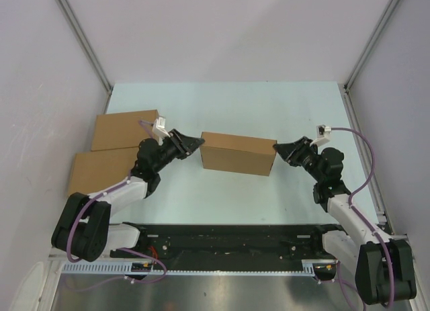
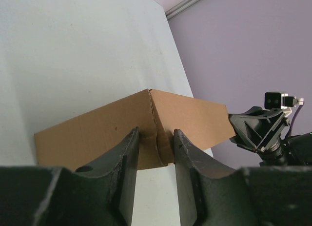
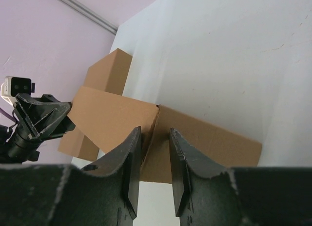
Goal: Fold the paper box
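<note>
The paper box (image 1: 238, 153) stands folded and closed as a brown rectangular block in the middle of the table. My left gripper (image 1: 199, 142) is at its left end, jaws a narrow gap apart with the box's edge between them. In the left wrist view the gripper (image 2: 156, 133) faces the box (image 2: 92, 135) at its near corner. My right gripper (image 1: 277, 150) is at the box's right end, jaws likewise narrowly apart with the box's edge between them. In the right wrist view the gripper (image 3: 155, 131) faces a corner of the box (image 3: 214, 138).
Two finished flat brown boxes (image 1: 123, 129) (image 1: 99, 172) lie at the table's left, behind my left arm; they also show in the right wrist view (image 3: 109, 70). Pale purple walls enclose the table on three sides. A black rail (image 1: 228, 240) runs along the near edge.
</note>
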`<state>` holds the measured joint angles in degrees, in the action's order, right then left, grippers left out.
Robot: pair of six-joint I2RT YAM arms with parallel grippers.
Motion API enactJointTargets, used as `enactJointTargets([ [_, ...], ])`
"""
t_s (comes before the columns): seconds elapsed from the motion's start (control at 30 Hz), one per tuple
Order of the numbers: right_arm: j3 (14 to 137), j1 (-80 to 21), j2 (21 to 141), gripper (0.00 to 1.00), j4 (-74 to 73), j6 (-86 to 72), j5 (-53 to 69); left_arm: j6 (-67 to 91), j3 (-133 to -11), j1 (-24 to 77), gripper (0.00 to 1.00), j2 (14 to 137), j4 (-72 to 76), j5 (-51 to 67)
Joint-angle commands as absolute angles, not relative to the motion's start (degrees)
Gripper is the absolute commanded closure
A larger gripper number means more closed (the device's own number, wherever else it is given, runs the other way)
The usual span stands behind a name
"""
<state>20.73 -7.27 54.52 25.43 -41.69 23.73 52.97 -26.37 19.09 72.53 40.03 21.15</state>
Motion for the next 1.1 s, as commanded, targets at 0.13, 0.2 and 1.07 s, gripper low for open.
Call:
enactJointTargets([
  [0.13,14.8,-5.4,59.6,0.71,13.6,-37.6,21.0,51.6,-22.1,18.9,0.67,76.2,31.6,19.5],
  [0.2,14.7,-5.4,59.9,0.72,13.6,-37.7,20.8,51.7,-21.9,19.0,0.68,76.6,31.6,19.5],
  [1.07,15.4,-4.7,59.2,0.85,9.9,-38.3,19.7,51.0,-23.4,19.2,1.0,77.5,27.4,18.5],
])
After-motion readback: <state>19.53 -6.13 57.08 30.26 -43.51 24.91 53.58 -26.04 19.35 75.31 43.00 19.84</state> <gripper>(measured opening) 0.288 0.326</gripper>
